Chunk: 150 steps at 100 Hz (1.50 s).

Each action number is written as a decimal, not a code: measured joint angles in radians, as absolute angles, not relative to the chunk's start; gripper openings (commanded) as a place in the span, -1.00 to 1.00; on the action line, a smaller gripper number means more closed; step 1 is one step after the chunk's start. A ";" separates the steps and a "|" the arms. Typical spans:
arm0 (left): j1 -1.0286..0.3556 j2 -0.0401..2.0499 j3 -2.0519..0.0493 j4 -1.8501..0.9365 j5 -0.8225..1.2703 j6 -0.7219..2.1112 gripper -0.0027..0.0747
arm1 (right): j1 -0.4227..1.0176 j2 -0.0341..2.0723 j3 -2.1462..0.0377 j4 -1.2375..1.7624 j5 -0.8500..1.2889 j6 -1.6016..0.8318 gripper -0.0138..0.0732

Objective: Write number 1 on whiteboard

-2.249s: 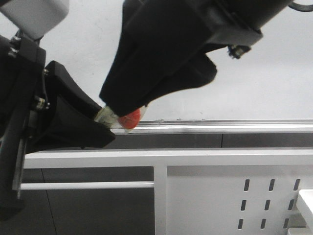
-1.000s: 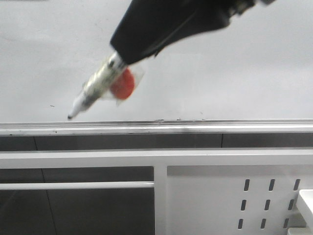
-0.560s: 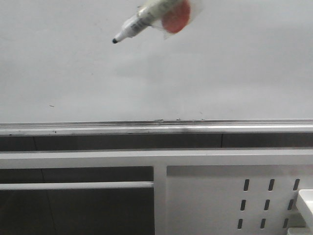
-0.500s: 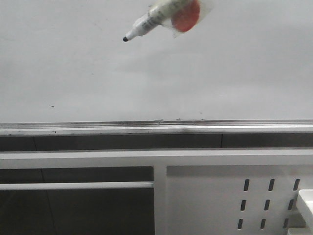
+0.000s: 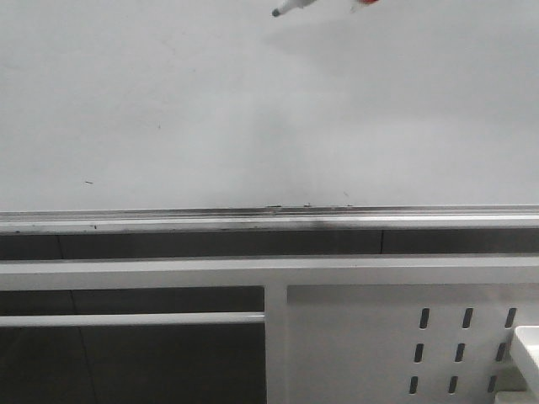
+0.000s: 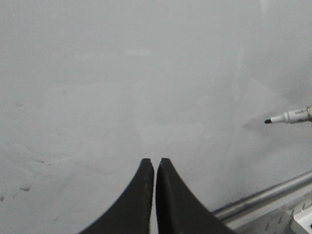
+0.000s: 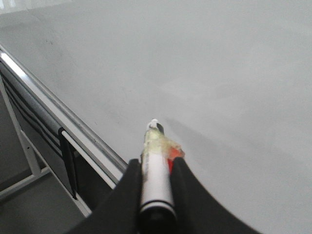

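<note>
Meanwhile, the black right gripper [image 7: 155, 168] clamps a white marker pen [image 7: 156, 175] near the unmarked, glossy white-grey whiteboard [image 5: 168, 109]; the black left gripper [image 6: 155, 165] is closed, empty.

The left hand [image 6: 155, 168], fingers pressed together, faces the whiteboard [image 6: 122, 87]; a marker tip [image 6: 287, 117] shows nearby.

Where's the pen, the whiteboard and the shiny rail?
pen [image 7: 156, 178]: right wrist view, on its white barrel.
whiteboard [image 5: 253, 118]: front view, on its bare face.
rail [image 5: 337, 220]: front view, on its silver edge.

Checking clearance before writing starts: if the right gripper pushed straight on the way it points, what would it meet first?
Probably the whiteboard: the marker clamped in the right gripper leads, and its tip would touch first.
</note>
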State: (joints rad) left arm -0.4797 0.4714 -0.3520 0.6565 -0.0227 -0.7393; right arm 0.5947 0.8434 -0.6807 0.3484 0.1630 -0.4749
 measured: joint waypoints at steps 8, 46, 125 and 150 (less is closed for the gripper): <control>-0.427 0.471 -0.352 0.645 -0.068 -0.739 -0.98 | 0.593 0.843 -0.681 0.348 0.154 -0.475 -0.84; -0.333 0.471 -0.352 0.635 -0.139 -0.739 -0.98 | 0.549 0.891 -0.681 0.348 0.107 -0.475 -0.84; -0.341 0.471 -0.352 0.679 -0.192 -0.739 -0.98 | 0.609 1.011 -0.658 0.358 0.221 -0.473 -0.84; -0.433 0.575 -0.352 0.906 -0.364 -0.739 -0.86 | 0.698 0.982 -0.694 0.348 0.443 -0.473 -0.84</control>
State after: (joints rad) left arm -0.4335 0.5747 -0.3520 0.9060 -0.3641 -0.7393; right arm 0.6983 0.9821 -0.6938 0.3479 0.4435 -0.4732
